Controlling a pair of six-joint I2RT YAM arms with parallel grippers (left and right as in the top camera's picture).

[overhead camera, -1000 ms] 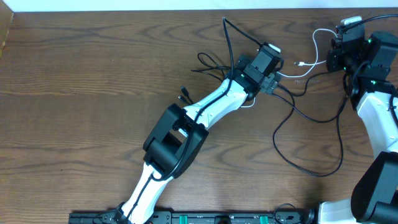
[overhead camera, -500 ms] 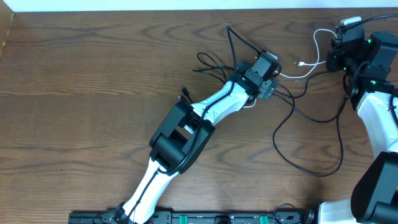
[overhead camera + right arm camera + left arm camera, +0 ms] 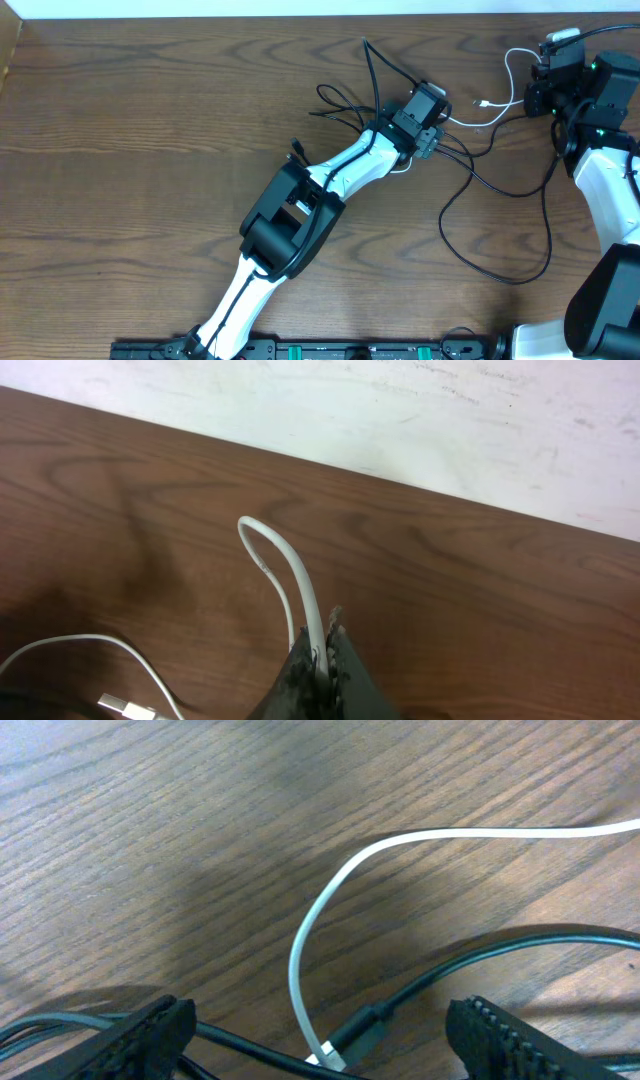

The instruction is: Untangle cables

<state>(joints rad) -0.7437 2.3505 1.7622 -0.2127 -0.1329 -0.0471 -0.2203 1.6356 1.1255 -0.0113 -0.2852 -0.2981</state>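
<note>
Our right tool (image 3: 325,645) is pressed together, pinching the white cable (image 3: 292,575) near the far right corner of the surface (image 3: 150,150). Our left tool (image 3: 320,1032) stands spread, low over the knot of black cables (image 3: 362,1023) toward the far edge, with white and black strands both between its fingers. If it closes here, we risk catching both and tightening the tangle.
</note>
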